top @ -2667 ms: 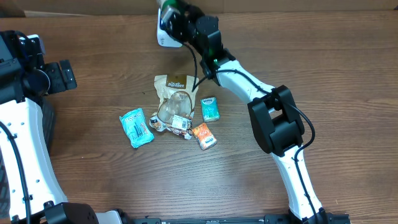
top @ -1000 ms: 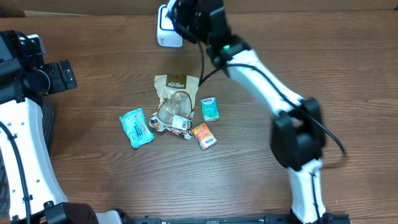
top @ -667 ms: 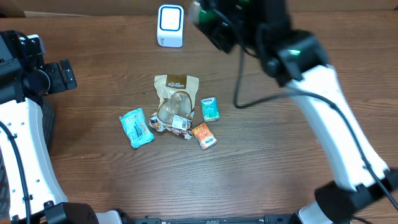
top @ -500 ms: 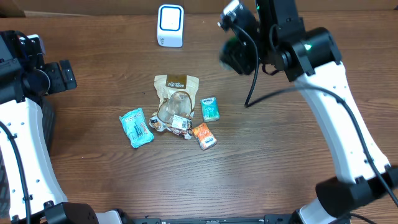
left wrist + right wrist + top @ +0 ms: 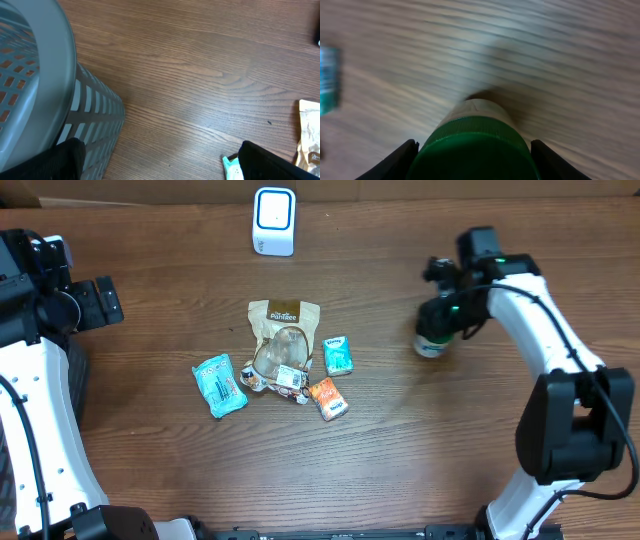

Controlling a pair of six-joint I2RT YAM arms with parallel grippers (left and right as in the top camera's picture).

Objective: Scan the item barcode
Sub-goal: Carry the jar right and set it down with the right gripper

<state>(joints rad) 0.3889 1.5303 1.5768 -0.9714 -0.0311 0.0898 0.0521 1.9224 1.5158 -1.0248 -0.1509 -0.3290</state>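
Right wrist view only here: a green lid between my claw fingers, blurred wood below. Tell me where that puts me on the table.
Observer: The right claw holds the bottle over the right part of the table, well right of the pile of packets.
Operator: Locate the scanner.
Observer: The white scanner stands at the far edge, left of the bottle, beyond the pile.
Operator: Report the left claw.
Observer: The left claw is open, near a grey basket.
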